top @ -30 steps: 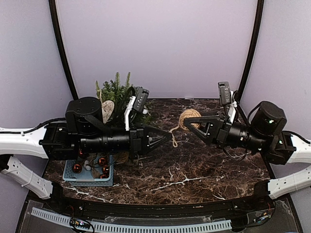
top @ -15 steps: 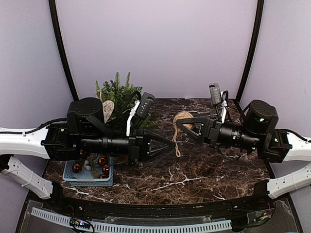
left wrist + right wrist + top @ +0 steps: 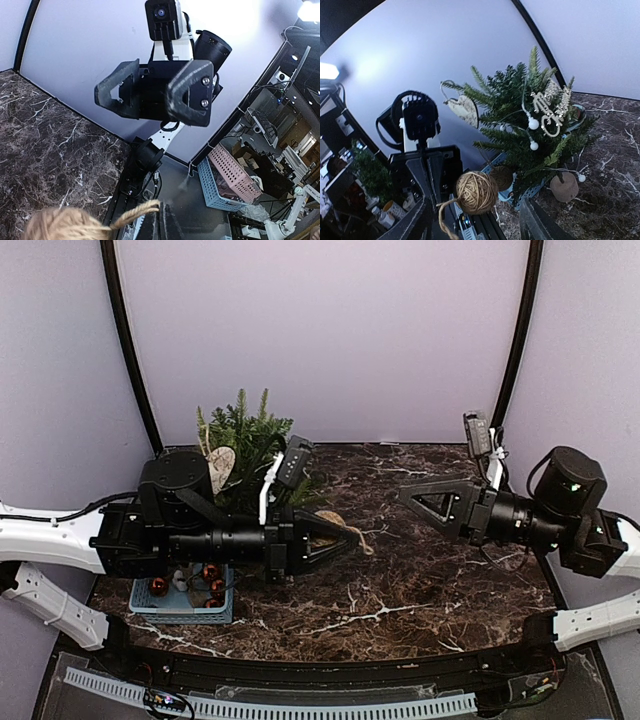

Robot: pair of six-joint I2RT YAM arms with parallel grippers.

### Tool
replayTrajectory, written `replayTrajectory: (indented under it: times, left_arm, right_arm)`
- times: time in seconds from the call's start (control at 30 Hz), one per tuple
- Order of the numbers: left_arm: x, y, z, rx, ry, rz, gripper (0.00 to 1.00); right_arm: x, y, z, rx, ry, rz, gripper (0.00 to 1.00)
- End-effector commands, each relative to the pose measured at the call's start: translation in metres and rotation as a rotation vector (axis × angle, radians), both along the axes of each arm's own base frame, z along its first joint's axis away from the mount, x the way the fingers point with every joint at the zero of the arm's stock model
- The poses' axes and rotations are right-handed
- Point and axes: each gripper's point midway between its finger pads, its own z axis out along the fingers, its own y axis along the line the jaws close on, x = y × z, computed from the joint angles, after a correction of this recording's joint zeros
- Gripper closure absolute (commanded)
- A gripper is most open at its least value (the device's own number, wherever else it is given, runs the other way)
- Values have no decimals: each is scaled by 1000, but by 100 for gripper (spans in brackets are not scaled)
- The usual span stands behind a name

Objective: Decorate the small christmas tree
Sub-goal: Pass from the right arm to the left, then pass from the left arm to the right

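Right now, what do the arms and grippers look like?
White links, black cylindrical joints, black cables on left arm and right arm. Black triangular openwork fingers on left gripper and right gripper. Black wrist cameras on white brackets.

Glossy marble-look table (image 3: 400, 590), rough twine ball (image 3: 476, 192), matt wooden tree base (image 3: 564, 186).

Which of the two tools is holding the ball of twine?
The left tool: its jaws are shut on the string of the twine ball. The right tool stands open and holds nothing.
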Motion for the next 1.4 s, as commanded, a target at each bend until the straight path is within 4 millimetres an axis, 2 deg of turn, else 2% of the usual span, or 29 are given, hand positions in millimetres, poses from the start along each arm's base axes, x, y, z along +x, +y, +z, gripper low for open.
replayTrajectory:
  times: [0.0, 0.2, 0.33, 0.47, 0.67, 1.03, 1.37]
  left_arm:
    - [-1, 11, 21, -74, 2, 17, 100]
    - [3, 11, 15, -40, 21, 41, 100]
    - [2, 10, 13, -34, 31, 36, 100]
    - [0, 9, 12, -31, 36, 24, 100]
    - [-1, 9, 11, -29, 40, 19, 100]
    - [-4, 4, 12, -33, 42, -7, 100]
    - [-7, 1, 16, -45, 38, -27, 100]
  right_arm:
    - [-33, 5, 8, -2, -36, 191, 41]
    - [-47, 17, 0, -55, -28, 301, 54]
    - [-55, 30, -7, -74, -18, 371, 55]
    - [-59, 37, -2, -49, -24, 411, 57]
    - [-63, 45, -1, -35, -23, 450, 69]
    - [-64, 50, -5, -37, -17, 467, 73]
    - [-56, 49, -8, -45, -21, 416, 77]
